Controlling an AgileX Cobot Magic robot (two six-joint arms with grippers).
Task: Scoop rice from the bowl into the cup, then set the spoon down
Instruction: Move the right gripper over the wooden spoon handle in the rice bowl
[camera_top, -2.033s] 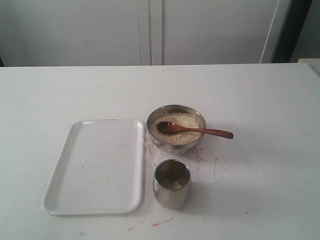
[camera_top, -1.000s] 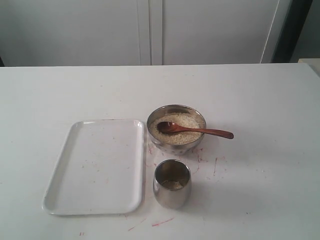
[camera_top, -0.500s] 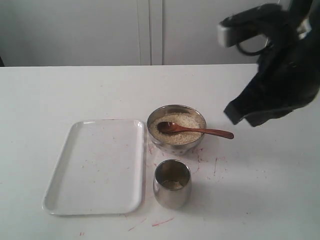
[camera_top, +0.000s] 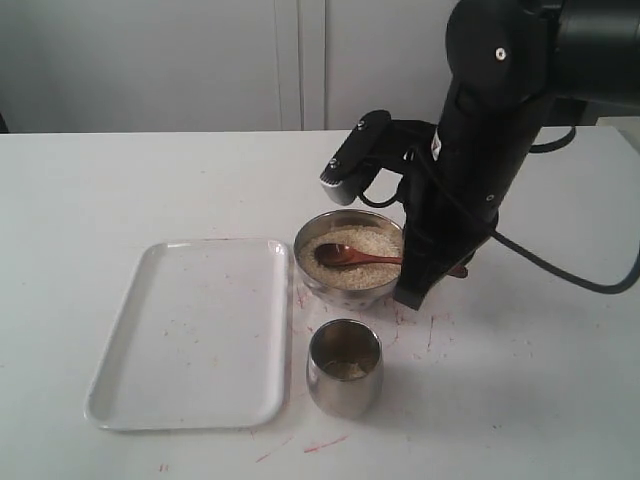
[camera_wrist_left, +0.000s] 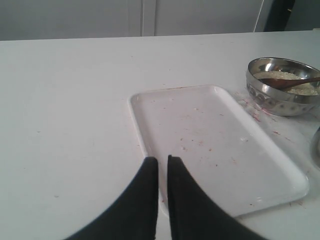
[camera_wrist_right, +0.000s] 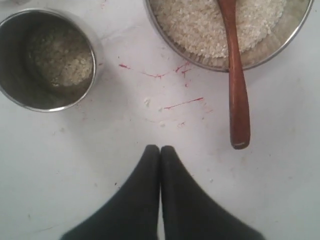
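The spoon (camera_top: 350, 256) lay on the rice (camera_top: 368, 242) in the bowl (camera_top: 312, 232), handle over the rim; the cup (camera_top: 344, 388) stood near; the right gripper (camera_wrist_right: 160, 150), pressed together and empty, hung beside the handle; the left gripper (camera_wrist_left: 162, 161), slightly open, was by the tray (camera_wrist_left: 200, 125).

Bearings taken from the bowl (camera_top: 340, 292), exterior view.

- 9 to 12 o'clock: bare table (camera_top: 150, 190), open for passage.
- 8 o'clock: flat tray (camera_top: 190, 340) with a low rim, passable overhead.
- 6 o'clock: cup (camera_top: 344, 385), upright and near the bowl, with a narrow strip of table between them.
- 3 o'clock: handle of the spoon (camera_top: 355, 257) overhangs the rim.
- 1 to 4 o'clock: right arm (camera_top: 480, 150) fills this side and hides part of the handle.
- At the arm's tip: right gripper (camera_wrist_right: 160, 150), fingers pressed together, over bare table between cup and handle end, touching neither.
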